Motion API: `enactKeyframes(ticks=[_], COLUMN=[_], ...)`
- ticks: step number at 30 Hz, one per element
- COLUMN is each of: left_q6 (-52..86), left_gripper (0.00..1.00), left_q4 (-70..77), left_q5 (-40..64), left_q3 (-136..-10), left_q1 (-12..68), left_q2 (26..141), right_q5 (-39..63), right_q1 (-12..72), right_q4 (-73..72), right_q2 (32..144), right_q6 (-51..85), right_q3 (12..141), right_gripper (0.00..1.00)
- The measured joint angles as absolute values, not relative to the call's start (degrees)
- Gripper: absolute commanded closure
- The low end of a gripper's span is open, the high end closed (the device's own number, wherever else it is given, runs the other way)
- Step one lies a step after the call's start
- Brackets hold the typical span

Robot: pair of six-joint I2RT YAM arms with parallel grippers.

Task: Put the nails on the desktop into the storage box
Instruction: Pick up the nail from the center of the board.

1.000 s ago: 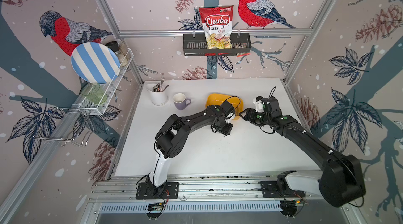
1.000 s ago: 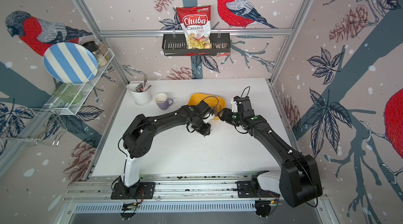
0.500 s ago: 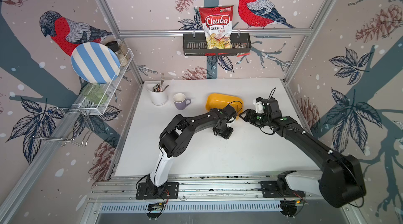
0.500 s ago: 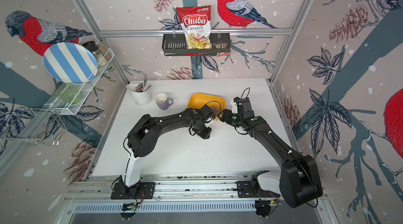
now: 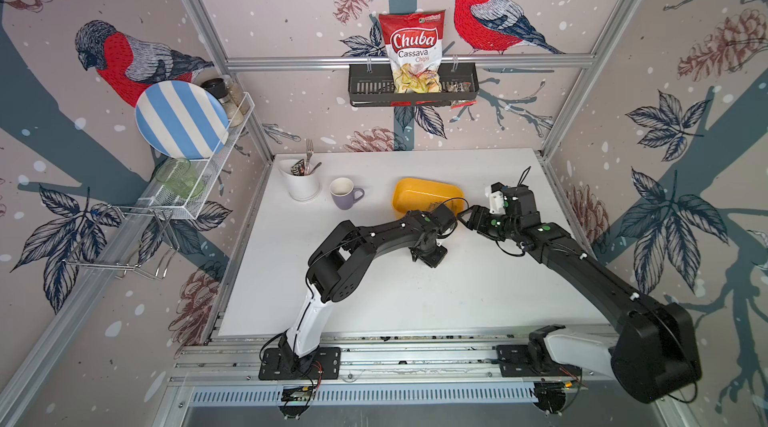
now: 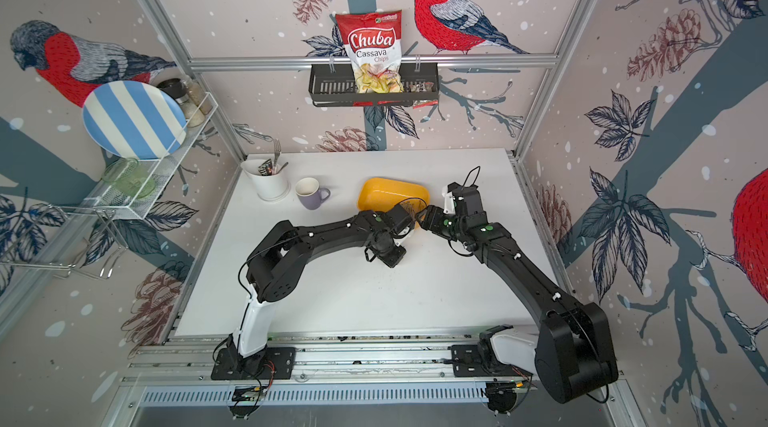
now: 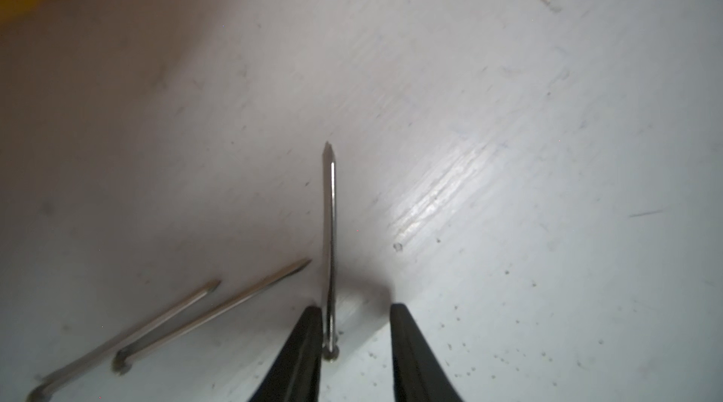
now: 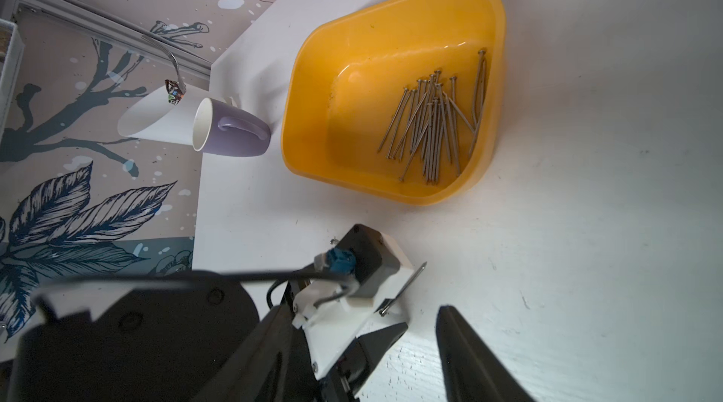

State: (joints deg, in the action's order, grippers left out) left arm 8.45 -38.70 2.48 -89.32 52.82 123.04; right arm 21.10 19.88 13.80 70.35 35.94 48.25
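The yellow storage box (image 5: 415, 194) (image 6: 386, 192) stands at mid-back of the white desktop (image 5: 415, 300); the right wrist view shows several nails (image 8: 430, 126) lying in the box (image 8: 313, 114). My left gripper (image 5: 428, 254) (image 6: 388, 256) points down at the desktop just in front of the box. It is open (image 7: 354, 325), and one nail (image 7: 330, 232) lies flat between its fingers, against one fingertip (image 7: 309, 337). Two more nails (image 7: 219, 310) lie beside it. My right gripper (image 5: 465, 217) (image 8: 362, 310) hovers open close by, empty.
A purple mug (image 5: 345, 192) and a white utensil holder (image 5: 303, 184) stand left of the box at the back. A wire rack (image 5: 199, 180) juts from the left wall. A black basket (image 5: 411, 84) with a chips bag hangs on the back wall.
My left wrist has drawn back from over the box toward the front and lowered to the desktop, uncovering more of the box. The right arm has barely moved.
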Motion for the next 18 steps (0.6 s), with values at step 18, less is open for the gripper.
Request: enactKeyframes(ticks=[18], left_q6=[7.1], left_gripper=[1.0], left_q4=[-37.2], left_q5=[-3.4], left_q3=[-88.5], left_q1=[56.2], left_q2=[123.6], right_q5=[18.7], right_q1=[19.7], right_q4=[13.8], right_q2=[68.5], right_q6=[36.4], right_q3=[48.9], right_gripper=[0.37])
